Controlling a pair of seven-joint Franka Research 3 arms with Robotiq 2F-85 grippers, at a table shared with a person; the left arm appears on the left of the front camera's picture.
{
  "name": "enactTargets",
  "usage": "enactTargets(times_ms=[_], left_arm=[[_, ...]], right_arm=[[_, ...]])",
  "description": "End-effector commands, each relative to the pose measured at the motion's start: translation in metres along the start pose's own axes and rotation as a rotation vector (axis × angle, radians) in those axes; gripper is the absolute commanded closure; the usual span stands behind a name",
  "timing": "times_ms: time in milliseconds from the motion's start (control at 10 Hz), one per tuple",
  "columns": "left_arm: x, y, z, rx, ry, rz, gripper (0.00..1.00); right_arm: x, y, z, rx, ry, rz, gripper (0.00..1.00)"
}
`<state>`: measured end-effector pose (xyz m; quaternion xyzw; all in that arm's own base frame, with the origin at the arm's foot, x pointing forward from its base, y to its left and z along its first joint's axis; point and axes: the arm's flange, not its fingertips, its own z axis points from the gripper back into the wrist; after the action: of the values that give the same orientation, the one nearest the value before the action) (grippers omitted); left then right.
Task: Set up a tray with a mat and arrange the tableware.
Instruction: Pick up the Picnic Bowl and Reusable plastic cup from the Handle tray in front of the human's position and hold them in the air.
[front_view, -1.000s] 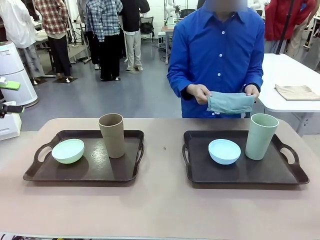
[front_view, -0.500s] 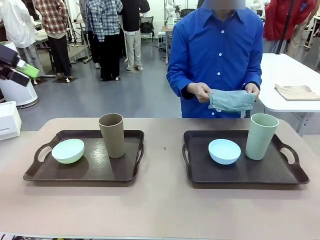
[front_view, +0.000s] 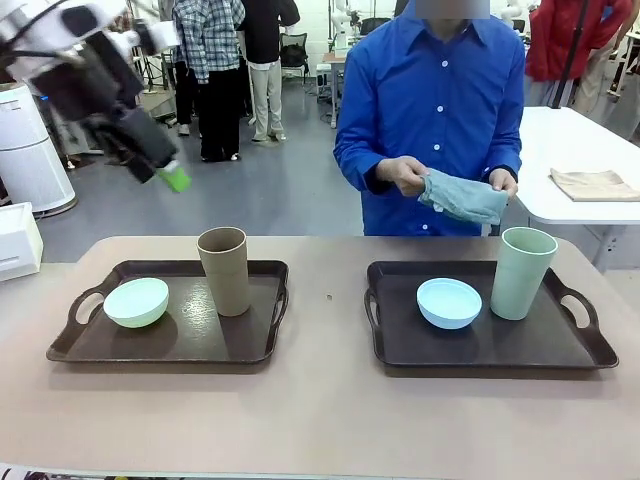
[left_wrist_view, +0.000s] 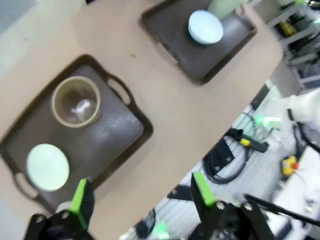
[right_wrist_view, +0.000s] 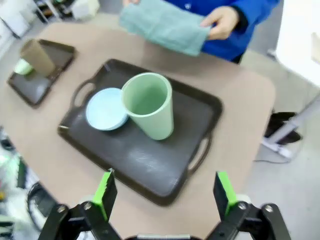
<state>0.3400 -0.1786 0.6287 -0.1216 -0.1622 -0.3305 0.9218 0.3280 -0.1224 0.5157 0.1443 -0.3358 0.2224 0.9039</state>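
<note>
Two dark trays lie on the tan table. The left tray (front_view: 250, 345) carries a mint green bowl (front_view: 136, 302) and a brown tumbler (front_view: 224, 270). On the right tray (front_view: 560, 350) stand a light blue bowl (front_view: 449, 302) and a pale green tumbler (front_view: 523, 272). Across the table, a person's hands hold a folded teal mat (front_view: 462, 197) above the far edge. My left gripper (left_wrist_view: 141, 195) hangs open, high over the left tray (left_wrist_view: 107, 130), and shows in the front view (front_view: 168, 176) at upper left. My right gripper (right_wrist_view: 164, 195) is open off the near side of the right tray (right_wrist_view: 150, 160).
A white side table at the far right holds a folded beige cloth (front_view: 593, 183). A white box (front_view: 18, 240) sits off the table's left end. Several people stand in the background. Cables and gear (left_wrist_view: 235, 150) lie on the floor on my side.
My left arm has swung up and inward from the picture's left edge to high over the left tray's near side. The person has tilted and shifted the mat in their hands.
</note>
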Motion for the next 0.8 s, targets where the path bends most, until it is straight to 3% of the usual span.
enactTargets(times_ms=[0,100,200,300,700], left_arm=[[0.03,-0.041,-0.001,0.167,-0.057,0.017,0.0],[0.042,-0.063,-0.011,0.218,-0.109,0.035,0.0],[0.04,-0.074,-0.01,0.097,-0.17,0.054,0.0],[0.031,-0.06,0.001,0.121,-0.078,-0.009,0.0],[0.031,-0.06,0.001,0.121,-0.078,-0.009,0.0]], right_arm=[[-0.014,0.003,-0.03,-0.097,0.078,0.033,0.0],[-0.017,0.004,-0.037,-0.07,0.095,0.025,0.0],[0.004,-0.005,-0.01,-0.05,0.028,0.032,0.0],[0.004,-0.005,-0.01,-0.05,0.028,0.032,0.0],[0.005,-0.009,-0.008,-0.057,0.016,0.047,0.0]])
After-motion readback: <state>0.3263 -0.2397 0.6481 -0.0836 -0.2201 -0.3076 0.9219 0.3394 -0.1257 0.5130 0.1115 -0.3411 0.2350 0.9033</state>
